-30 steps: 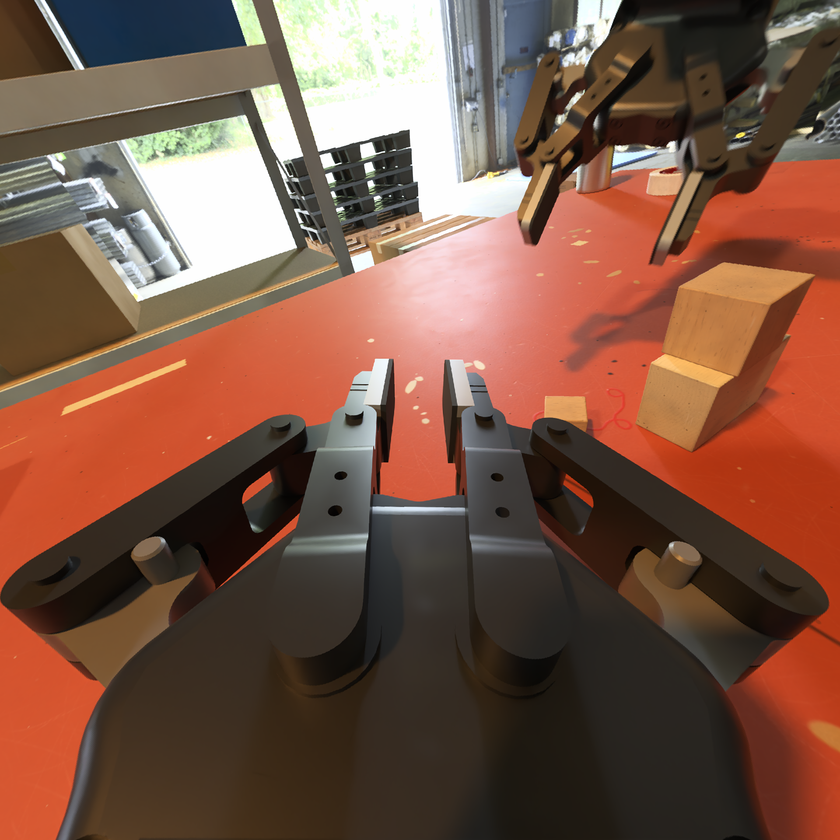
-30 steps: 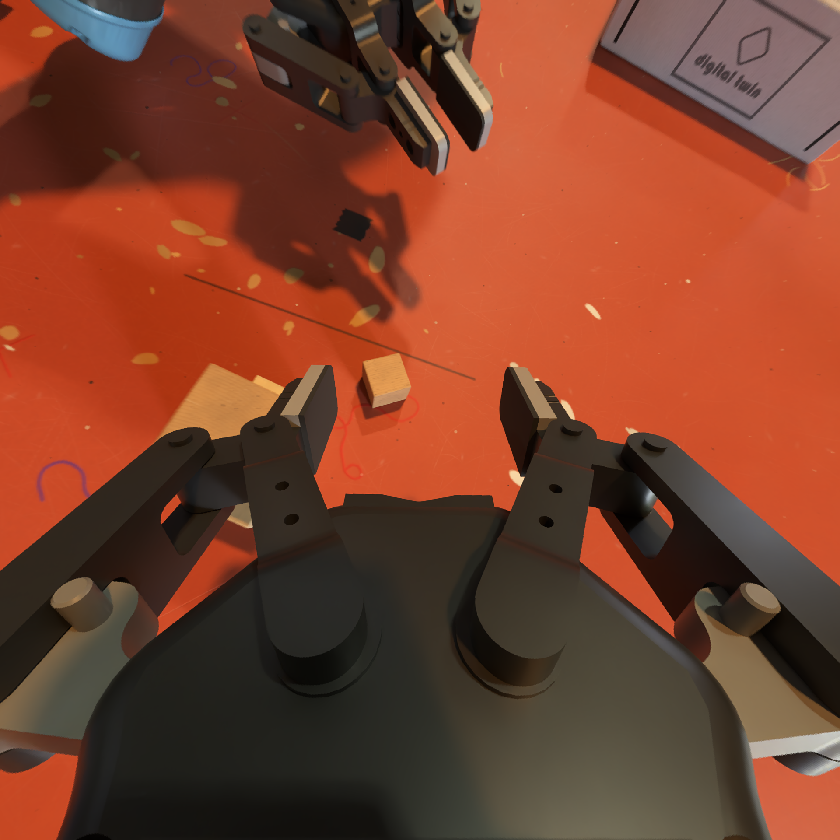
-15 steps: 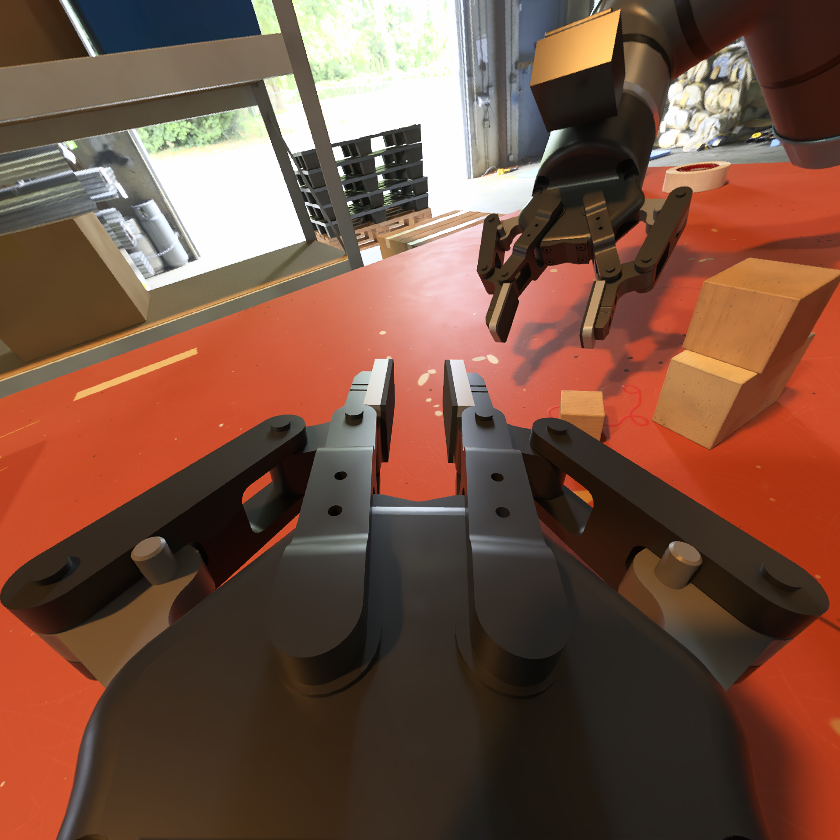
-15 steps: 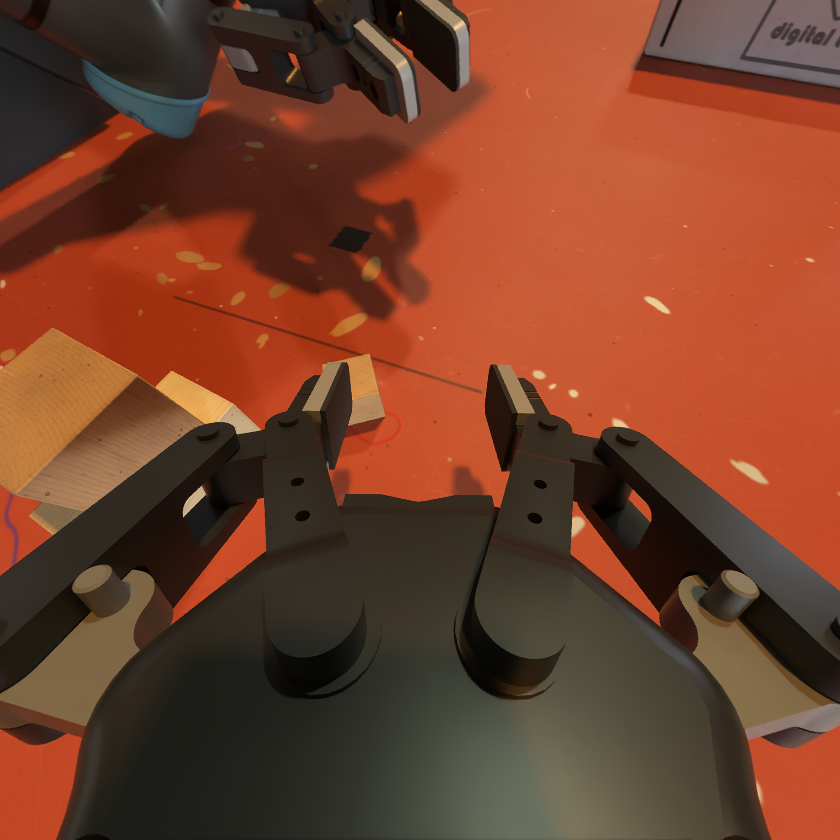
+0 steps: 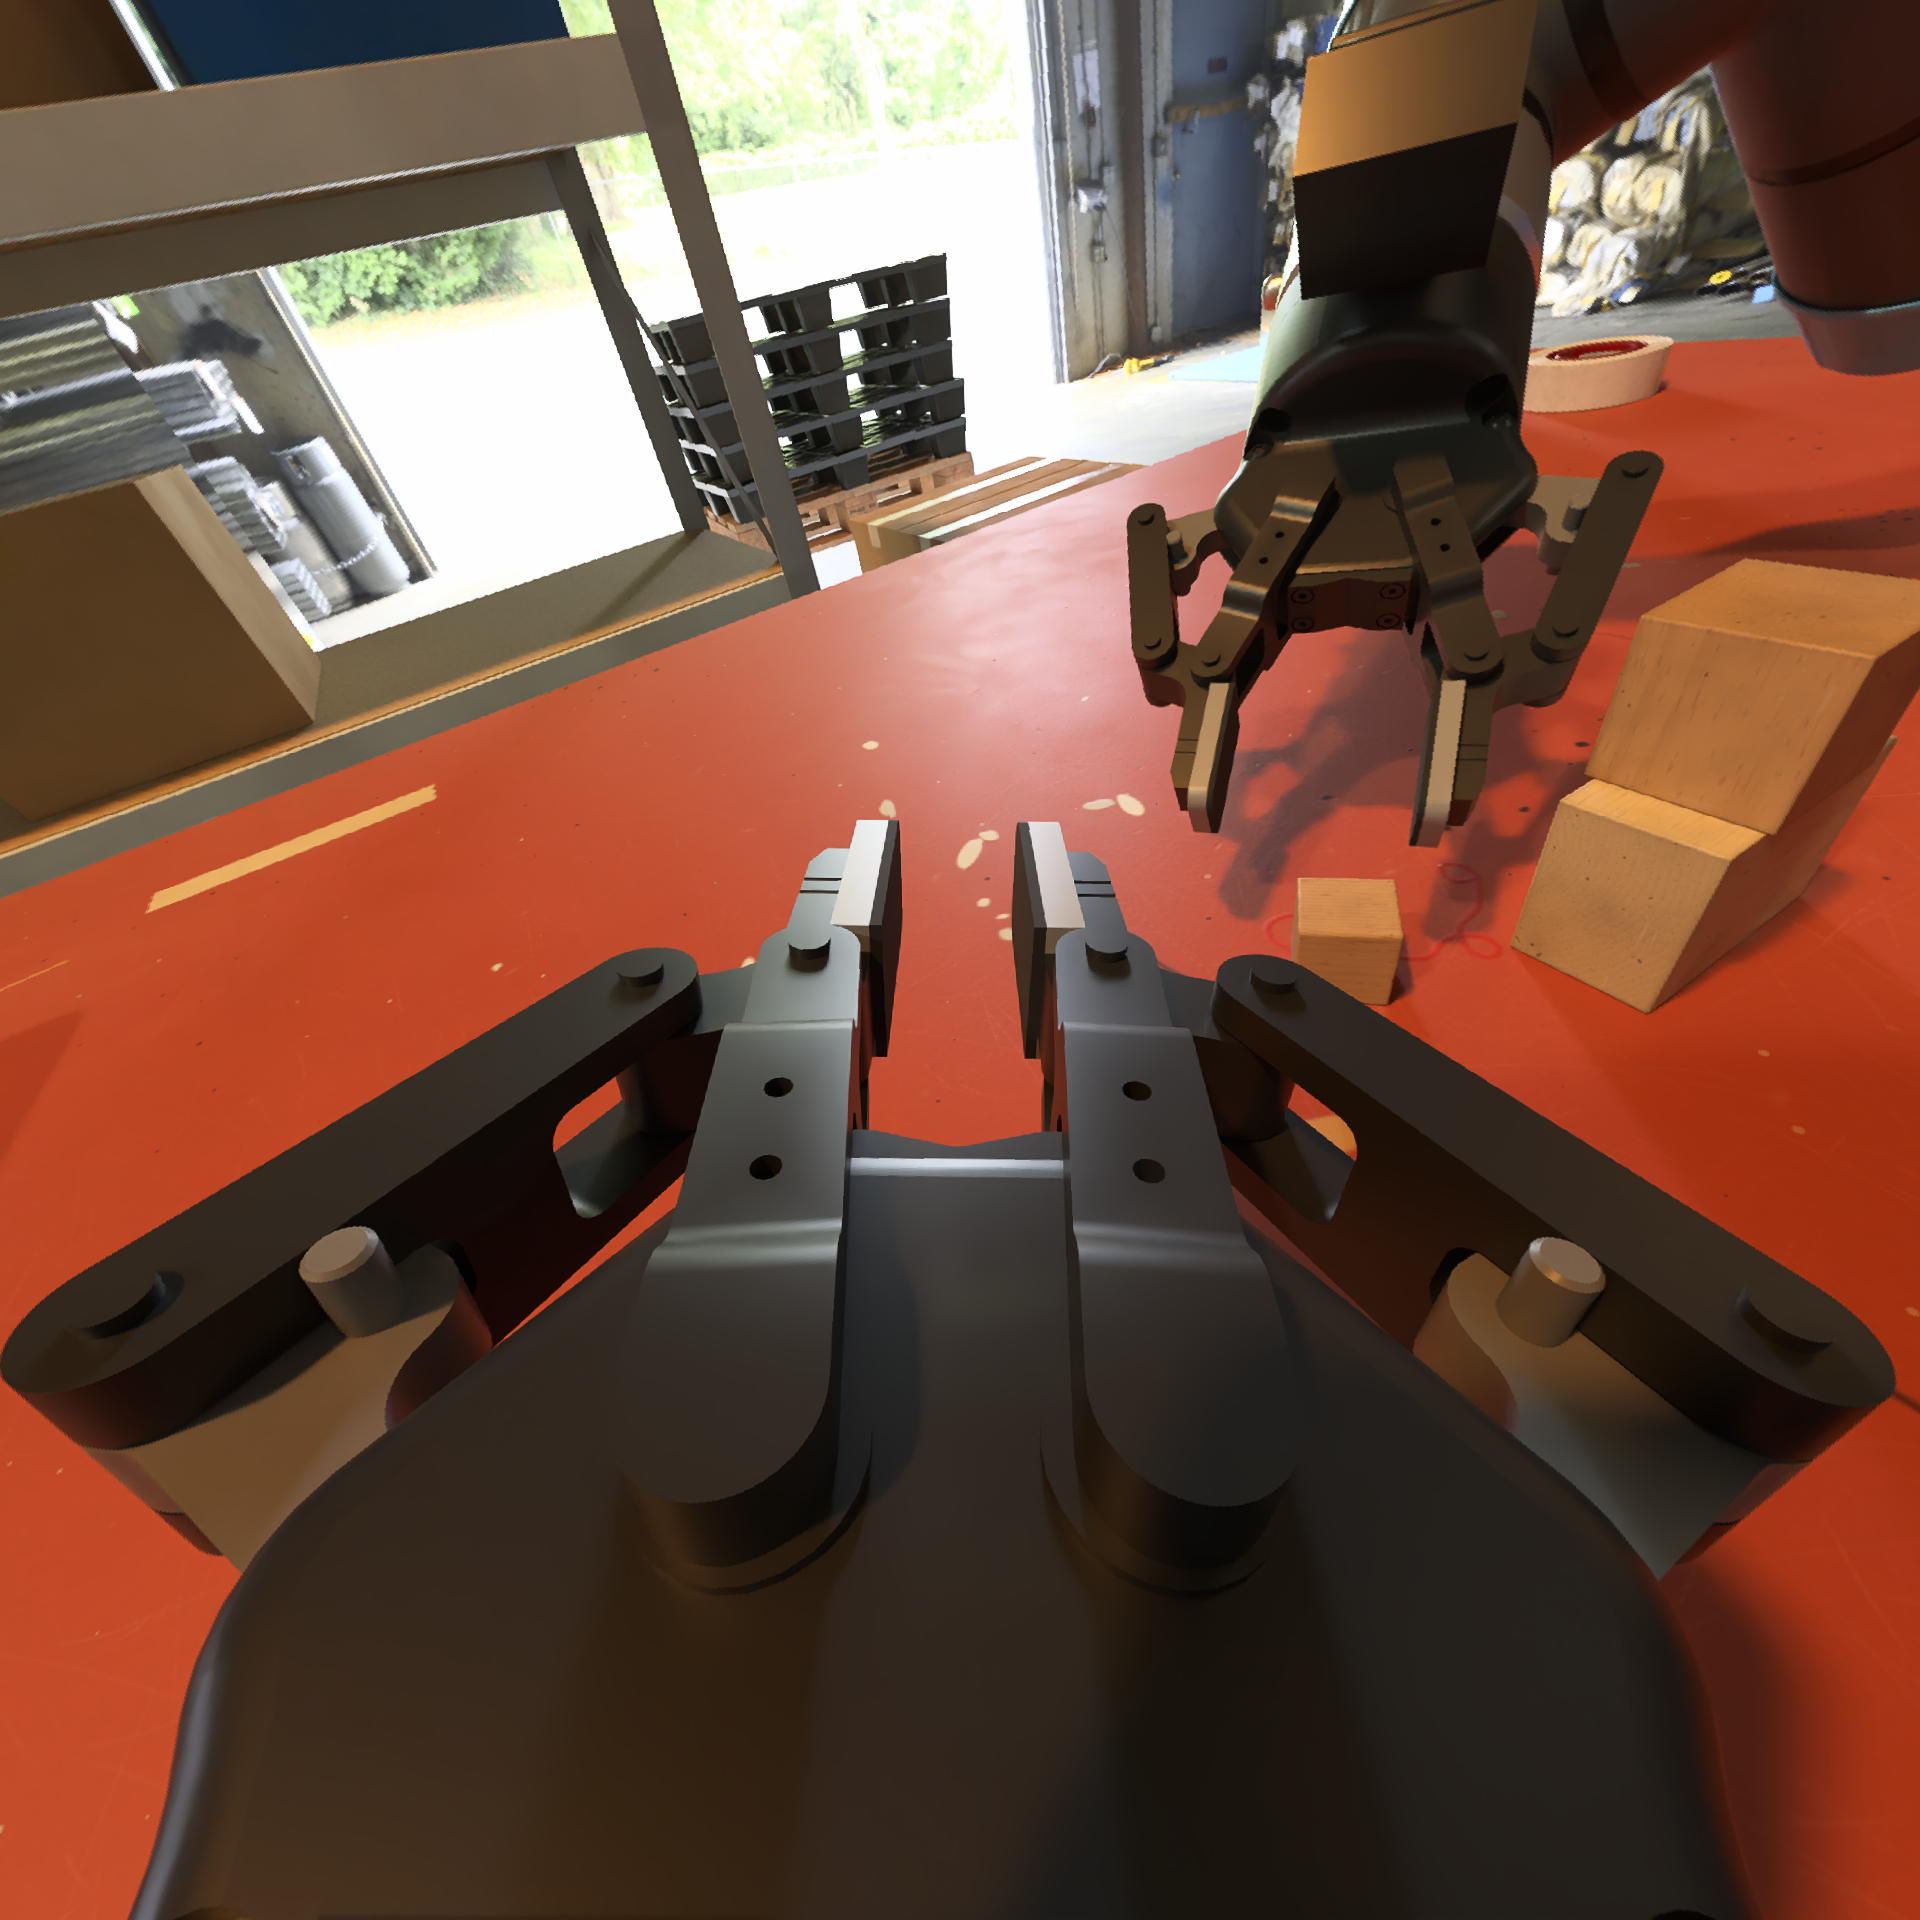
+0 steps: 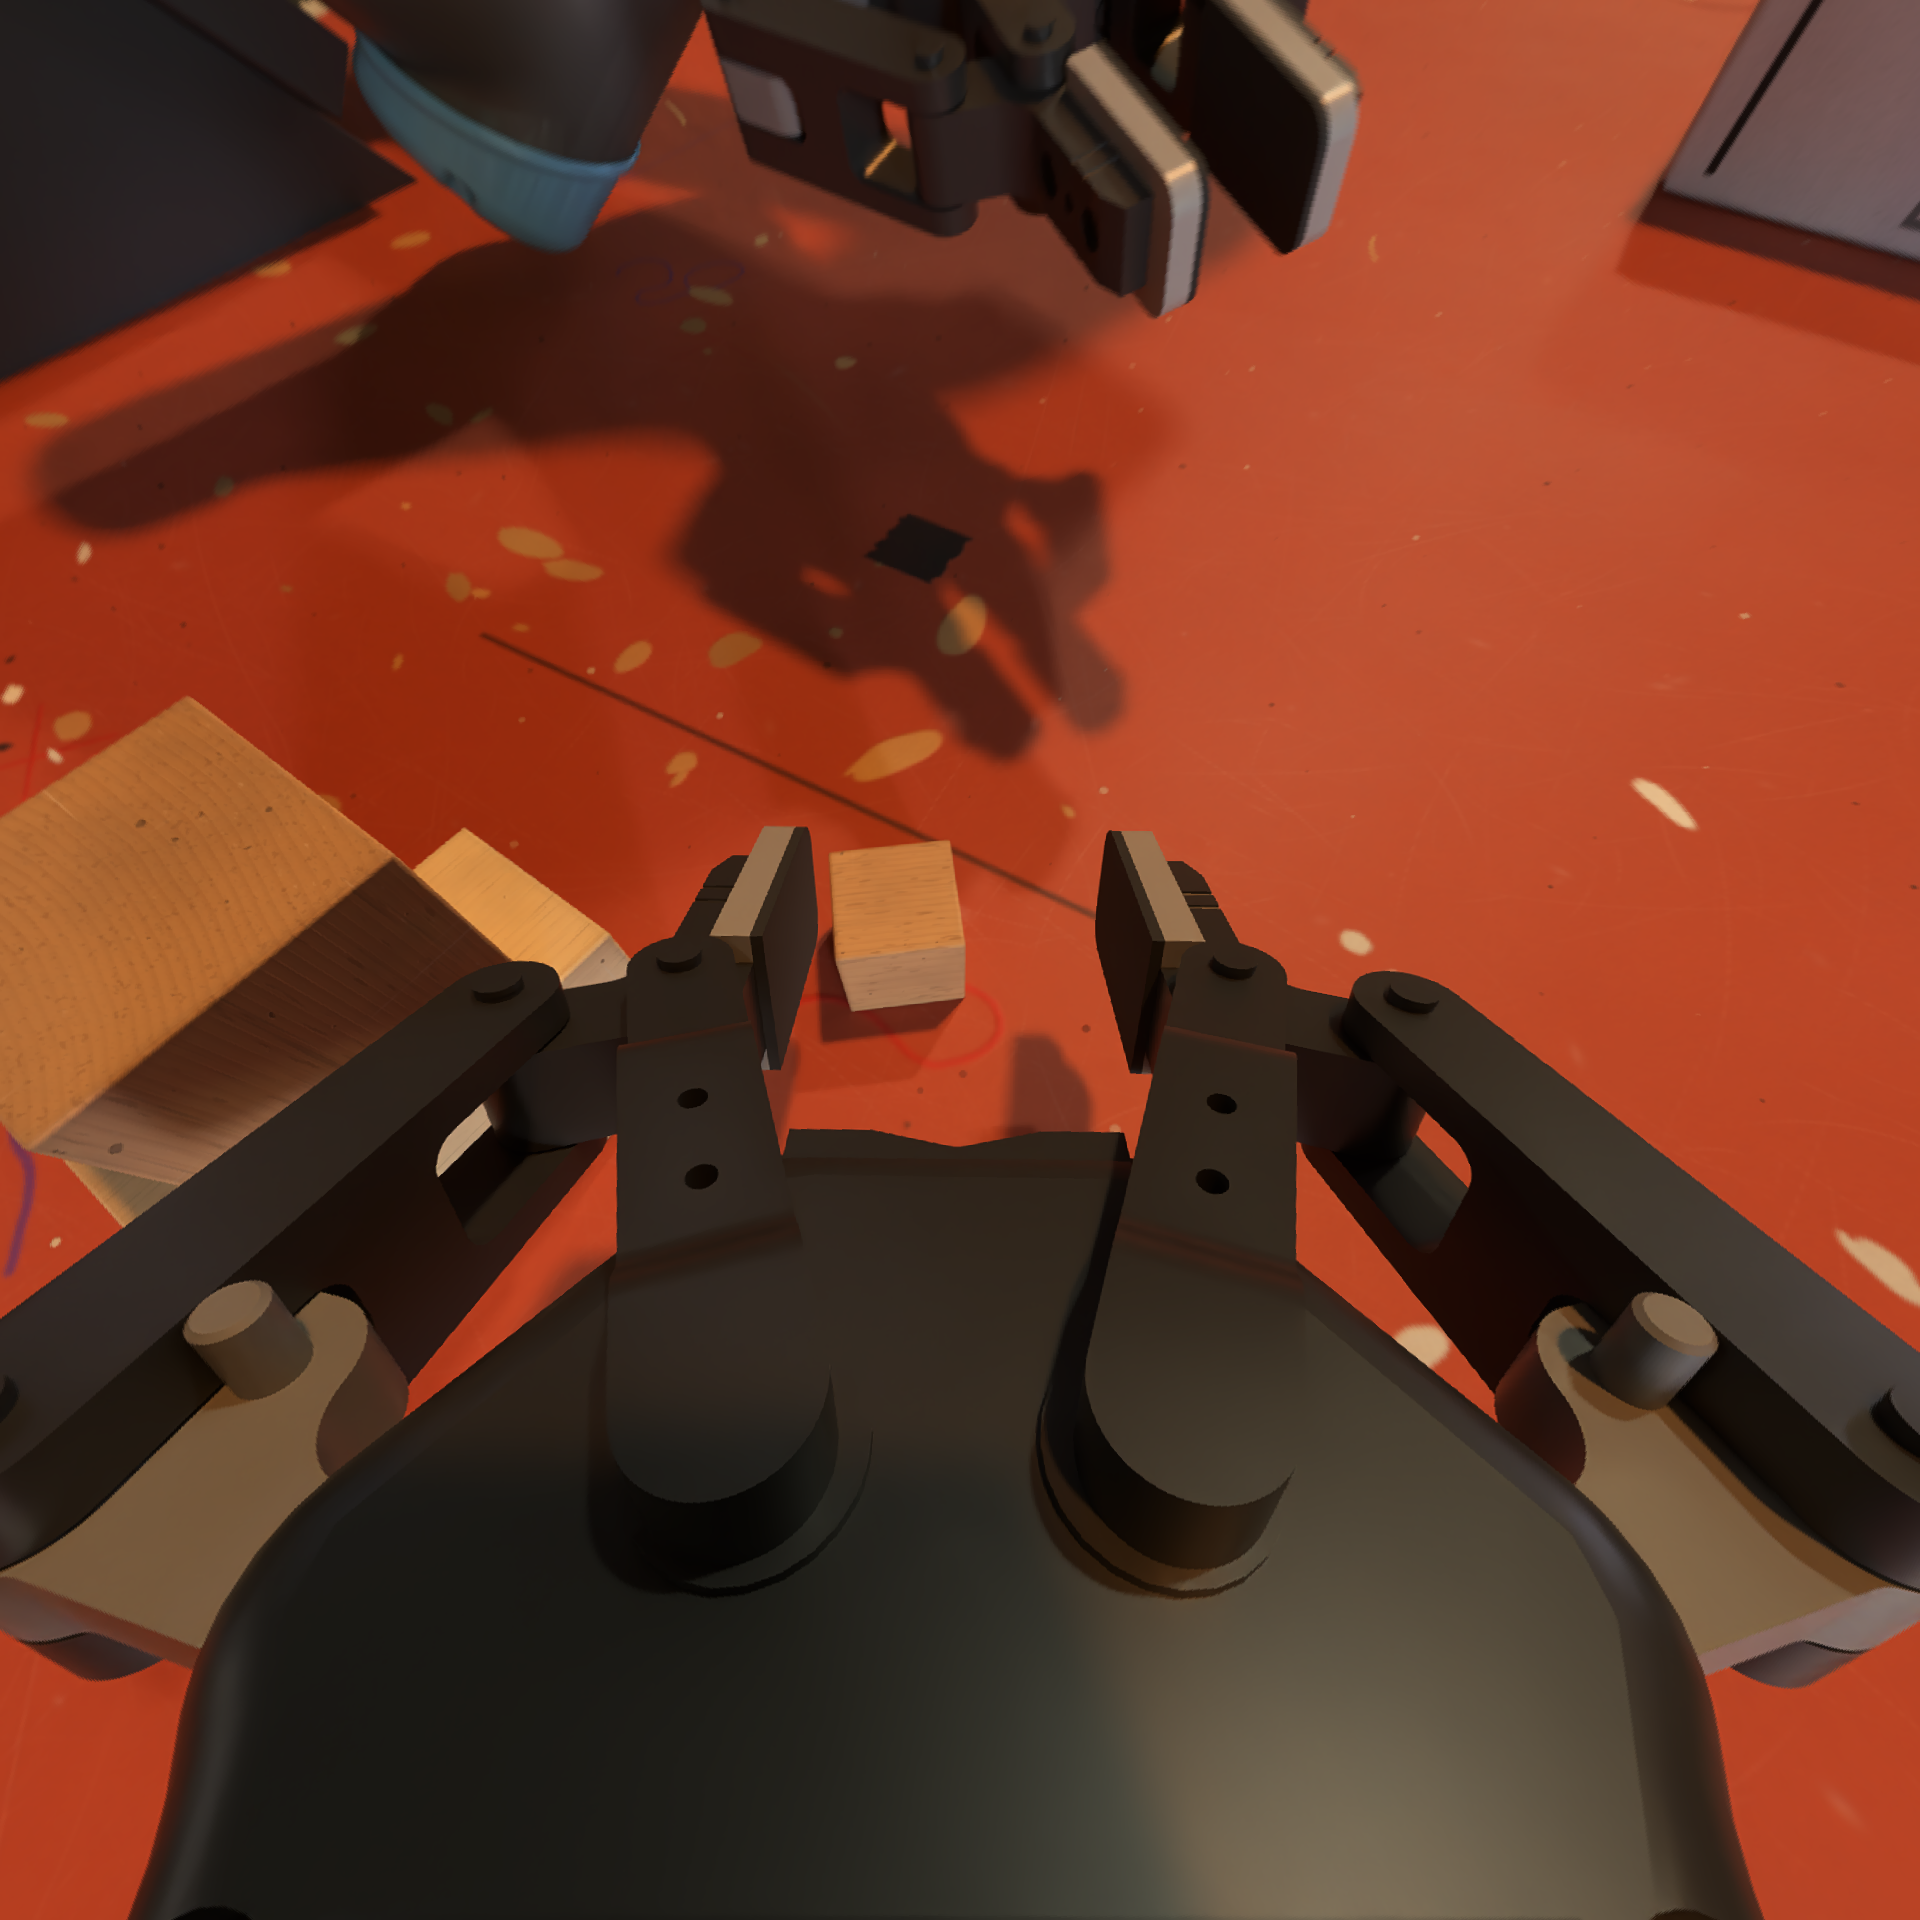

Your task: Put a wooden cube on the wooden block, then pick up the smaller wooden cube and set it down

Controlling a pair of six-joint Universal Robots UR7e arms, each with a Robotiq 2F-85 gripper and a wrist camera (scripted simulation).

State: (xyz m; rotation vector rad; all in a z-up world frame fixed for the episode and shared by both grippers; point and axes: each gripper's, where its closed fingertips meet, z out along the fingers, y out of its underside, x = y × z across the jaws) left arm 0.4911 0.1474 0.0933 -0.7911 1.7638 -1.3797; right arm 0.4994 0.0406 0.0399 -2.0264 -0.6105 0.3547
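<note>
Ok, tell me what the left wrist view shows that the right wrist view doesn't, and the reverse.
Only the left wrist view: a tape roll, stacked black pallets and shelving beyond the red table.
Only the right wrist view: a grey box and a black square patch.
Both: the small wooden cube beneath the open right gripper, the larger wooden cube on the wooden block, and the left gripper.

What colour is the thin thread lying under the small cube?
Red; the thread beneath the small cube shows best in the right wrist view.

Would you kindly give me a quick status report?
Right claw open above small cube, not gripping. Left claw empty, nearly closed. Bigger cube on block. Nothing obstructing.
</note>
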